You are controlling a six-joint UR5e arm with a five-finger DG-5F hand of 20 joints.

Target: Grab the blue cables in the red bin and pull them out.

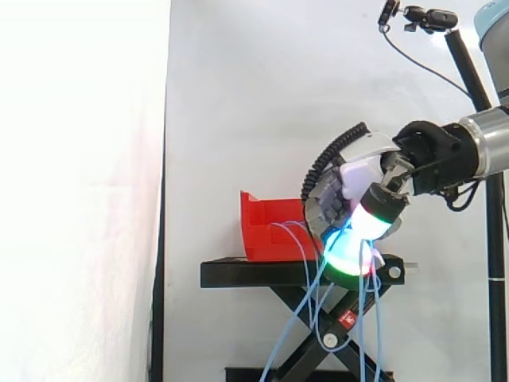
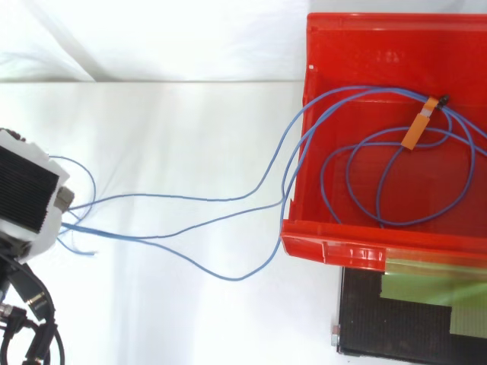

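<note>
Several thin blue cables [image 2: 289, 182] are making up the task's thing: slim, pale, limp strands, all one colour, bending in soft curves. In top view part of them is lying in loose overlapping loops on the floor of the red bin [image 2: 327, 247] at the R of the scene, and 1 small orange tag [image 2: 417, 131] is sitting on the strands nr the bin's middle. From there 3 strands are climbing over the bin's L wall and stretching across the white ground [image 2: 190, 129] twd the hand [image 2: 27, 194] at the L edge. They are spreading apart mid-way, then converging at the hand, and a couple of short loose ends are sticking out just beside it. In side view the hand [image 1: 350, 199] is hanging to the R of the bin [image 1: 266, 231], just above the top of the black stand [image 1: 262, 274], w/ its fingers curling tight round the cable bundle and its pads glowing green and cyan. Below the grip several strands are dangling in front of the stand's scissor legs, some looping back up to the bin; the exact no. is hard to tell there, as they're crossing. Count: 1 red bin, 1 black stand, 1 orange tag, 1 hand, 1 bundle of cables. The bin is sitting on the stand's top, twd its L end in side view.
</note>
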